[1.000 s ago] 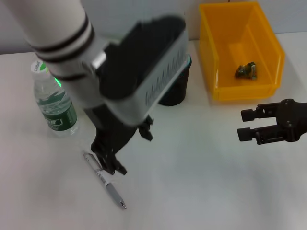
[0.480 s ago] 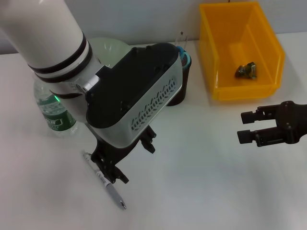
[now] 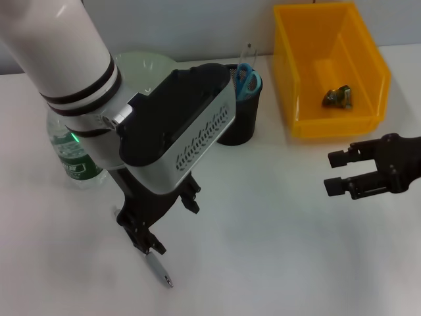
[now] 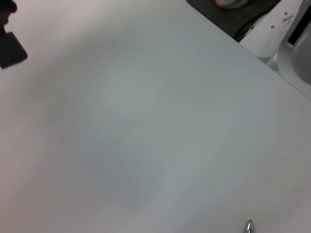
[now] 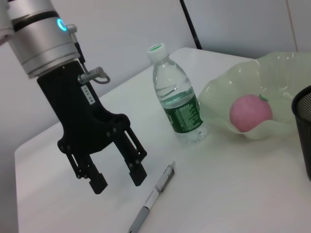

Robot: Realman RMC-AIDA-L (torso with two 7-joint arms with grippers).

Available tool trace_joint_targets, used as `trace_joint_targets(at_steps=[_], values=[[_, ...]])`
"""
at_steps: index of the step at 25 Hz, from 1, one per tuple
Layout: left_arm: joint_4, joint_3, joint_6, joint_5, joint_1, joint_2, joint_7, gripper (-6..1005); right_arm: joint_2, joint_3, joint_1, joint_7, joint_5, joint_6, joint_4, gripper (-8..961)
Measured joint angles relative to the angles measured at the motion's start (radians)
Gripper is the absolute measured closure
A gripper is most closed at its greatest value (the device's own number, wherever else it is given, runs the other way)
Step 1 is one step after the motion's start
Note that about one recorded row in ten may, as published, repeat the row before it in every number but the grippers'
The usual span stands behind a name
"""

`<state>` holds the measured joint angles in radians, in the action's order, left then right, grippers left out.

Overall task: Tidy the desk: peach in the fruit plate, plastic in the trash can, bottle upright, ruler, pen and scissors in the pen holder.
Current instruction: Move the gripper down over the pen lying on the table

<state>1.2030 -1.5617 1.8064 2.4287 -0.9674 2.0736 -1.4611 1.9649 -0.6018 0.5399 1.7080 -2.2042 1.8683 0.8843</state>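
The left tool (image 5: 116,177) hangs with its black fingers spread just above the white desk (image 3: 276,250), beside the silver pen (image 5: 154,195) lying flat at near left. The clear plastic water bottle with a green label (image 5: 177,103) stands upright farther left, by the pale green fruit plate (image 5: 272,82) holding the pink peach (image 5: 250,111). The right tool (image 3: 343,173) hovers spread at right, near the yellow bin (image 3: 329,66).

- We see a white desk (image 3: 276,230).
- Our clear bottle (image 5: 177,99) wears a green label and white cap.
- The peach (image 5: 250,112) is pink.
- The trash can (image 3: 329,66) is yellow.
- The scissors (image 3: 246,78) have blue handles.
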Motion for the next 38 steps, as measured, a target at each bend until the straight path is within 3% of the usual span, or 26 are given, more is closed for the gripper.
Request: trace_joint_targets(at_steps=[12, 22, 32, 38], values=[[-0.044, -0.036, -0.009, 0.014, 0.010, 0.001, 0.008, 242, -0.003, -0.024, 0.031, 0.023, -0.029, 0.011, -0.003, 185], [-0.020, -0.177, -0.080, 0.055, 0.039, 0.005, 0.026, 245, -0.004, -0.015, 0.017, 0.024, -0.049, 0.002, -0.013, 185], [-0.004, -0.230, -0.100, 0.057, 0.058, 0.005, 0.056, 248, -0.011, -0.018, 0.028, 0.035, -0.054, -0.005, -0.025, 185], [-0.031, -0.296, -0.189, 0.077, 0.084, 0.005, 0.096, 248, -0.008, -0.022, 0.031, 0.041, -0.054, -0.014, -0.028, 185]])
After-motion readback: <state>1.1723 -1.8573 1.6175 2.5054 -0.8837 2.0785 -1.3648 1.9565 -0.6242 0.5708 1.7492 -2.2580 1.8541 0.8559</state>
